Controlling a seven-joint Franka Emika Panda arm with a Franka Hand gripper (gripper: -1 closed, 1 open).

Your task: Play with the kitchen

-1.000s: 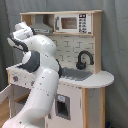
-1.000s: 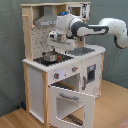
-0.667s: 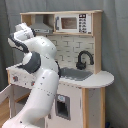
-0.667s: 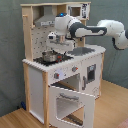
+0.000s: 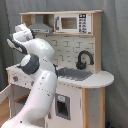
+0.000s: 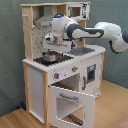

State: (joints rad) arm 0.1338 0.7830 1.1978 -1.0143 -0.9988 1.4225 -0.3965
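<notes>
**Second exterior view: arm reached over the stovetop**

Your arm (image 6: 95,32) stretched in from the second exterior view's right, bent at the wrist, with the gripper (image 6: 51,44) hanging just above a pot (image 6: 49,56) on the stovetop (image 6: 52,60). You could not tell how wide its fingers stood. The kitchen (image 6: 60,75) stood upright on the floor, tall axis vertical, its oven door (image 6: 70,102) swung open sideways toward the camera. In the first exterior view, the arm (image 5: 37,75) hid the stove side; sink (image 5: 75,74), faucet (image 5: 84,59) and hood (image 5: 41,26) showed.

lab-like room: robot arm (image 6: 95,32), grey backdrop (image 6: 10,50).
</notes>
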